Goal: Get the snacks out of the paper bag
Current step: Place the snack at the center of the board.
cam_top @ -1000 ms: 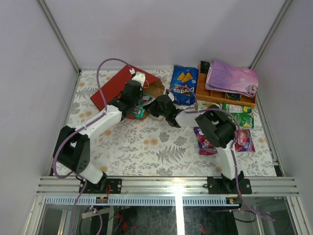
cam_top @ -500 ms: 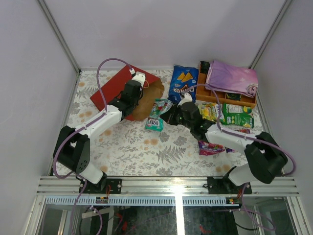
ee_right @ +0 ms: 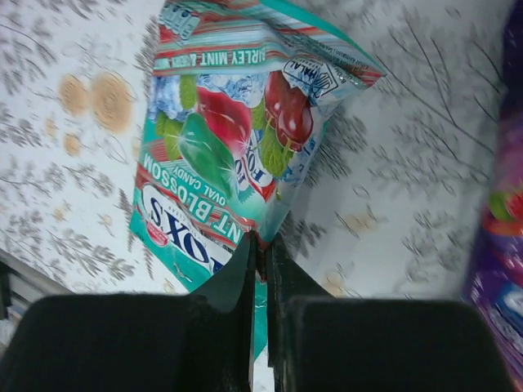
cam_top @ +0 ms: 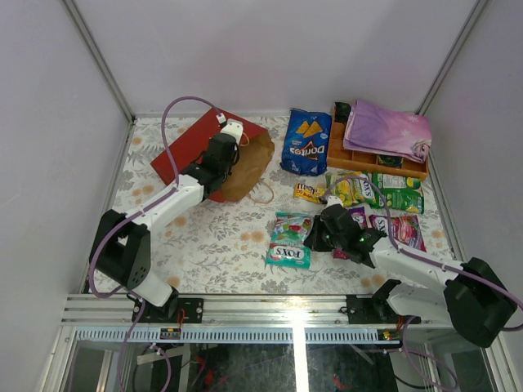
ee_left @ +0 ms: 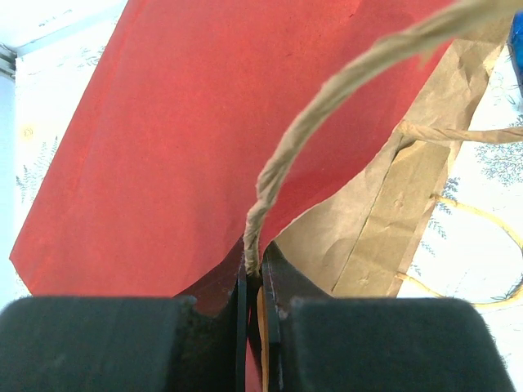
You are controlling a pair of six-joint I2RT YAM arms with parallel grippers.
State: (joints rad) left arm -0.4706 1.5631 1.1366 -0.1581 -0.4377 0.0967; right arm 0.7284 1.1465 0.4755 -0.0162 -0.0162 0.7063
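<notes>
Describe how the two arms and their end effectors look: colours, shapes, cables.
The left arm and right arm both have smooth white links between bulky black joint housings. A lilac cable loops along each. The left end effector and right end effector each have two flat dark fingers tapering to thin tips. No markings are readable.

Robotics lab test cell, not a home or shop. Boxed in by plain white panels (cam_top: 270, 49) on aluminium frame posts (cam_top: 98, 57). Left arm (cam_top: 176, 200) and right arm (cam_top: 409, 263) bolted to an extrusion rail (cam_top: 278, 310) at the near edge. Purple cable (cam_top: 167, 122) looped off the left arm, loose wiring (cam_top: 212, 367) under the rail. Floral tablecloth (cam_top: 221, 245) over the bench top.
</notes>
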